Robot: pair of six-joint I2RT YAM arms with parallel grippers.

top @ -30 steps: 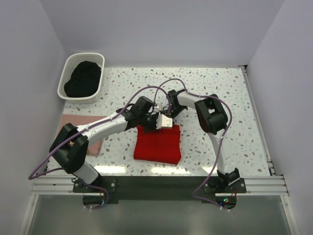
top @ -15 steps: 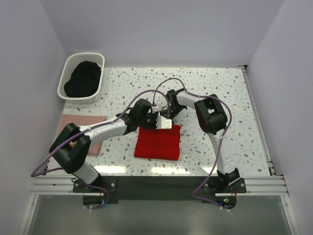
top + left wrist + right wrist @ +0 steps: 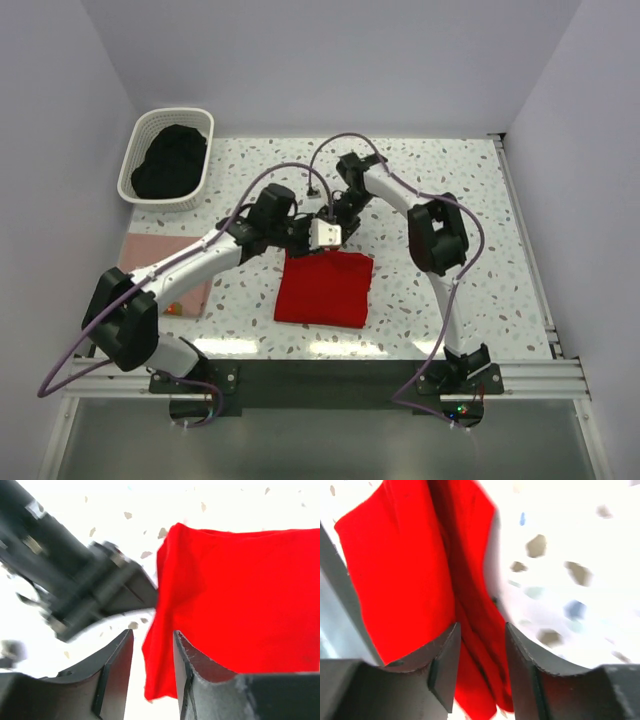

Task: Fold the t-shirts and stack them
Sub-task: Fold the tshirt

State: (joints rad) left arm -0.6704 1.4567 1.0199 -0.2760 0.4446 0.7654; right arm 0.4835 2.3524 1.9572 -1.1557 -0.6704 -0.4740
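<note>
The red t-shirt (image 3: 322,290) lies folded into a rough square on the speckled table, near the front middle. Both grippers hover at its far edge, close together. My left gripper (image 3: 297,245) is open; in the left wrist view a corner flap of the red t-shirt (image 3: 240,580) hangs loose between the spread jaws of that gripper (image 3: 152,640). My right gripper (image 3: 338,228) is open too, and in the right wrist view layered folds of the red t-shirt (image 3: 395,565) run between its parted jaws (image 3: 482,630). The pink t-shirt (image 3: 192,293) lies flat at the left edge, partly under my left arm.
A white slatted basket (image 3: 160,203) holding dark cloth (image 3: 170,160) stands at the back left corner. Walls close in the table on three sides. The right arm's black wrist (image 3: 85,580) shows blurred in the left wrist view, close beside the left jaws.
Both grippers have gone from shut to open, letting go of the red shirt's far edge, and have drawn back toward the far side. The shirt now lies flatter.
</note>
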